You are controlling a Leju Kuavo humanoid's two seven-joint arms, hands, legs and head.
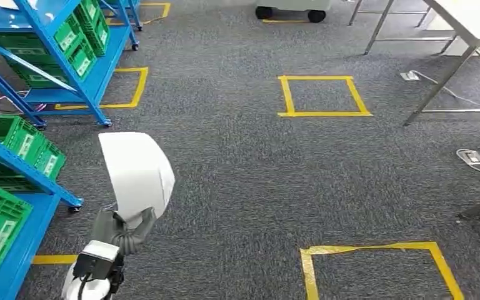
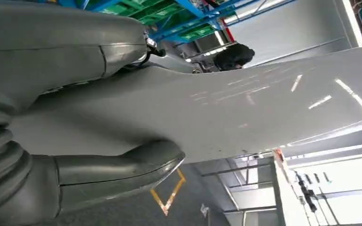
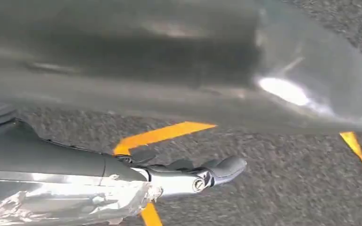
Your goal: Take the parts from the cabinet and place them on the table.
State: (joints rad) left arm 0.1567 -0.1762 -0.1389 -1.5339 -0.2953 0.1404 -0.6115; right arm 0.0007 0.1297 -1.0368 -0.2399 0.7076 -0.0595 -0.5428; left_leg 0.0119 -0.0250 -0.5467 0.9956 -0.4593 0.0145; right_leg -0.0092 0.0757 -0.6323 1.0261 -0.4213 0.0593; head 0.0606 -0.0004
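Note:
A large white curved shell part (image 1: 136, 172) is held up over the grey carpet at lower left, in front of the blue cabinet (image 1: 22, 165). My left hand (image 1: 122, 228) grips its lower end from beneath. The left wrist view shows the part (image 2: 245, 108) clamped between the thick thumb (image 2: 122, 165) and the fingers (image 2: 75, 52) on its other side. My right hand (image 3: 188, 174) hangs over the carpet, fingers stretched out and holding nothing. The white table (image 1: 475, 19) stands at the far right.
Blue racks with green bins (image 1: 69, 44) line the left side. Yellow tape squares (image 1: 323, 95) mark the carpet, with another (image 1: 375, 269) near the front. A floor socket with a cable (image 1: 472, 156) lies at the right, beside the table legs (image 1: 440, 84).

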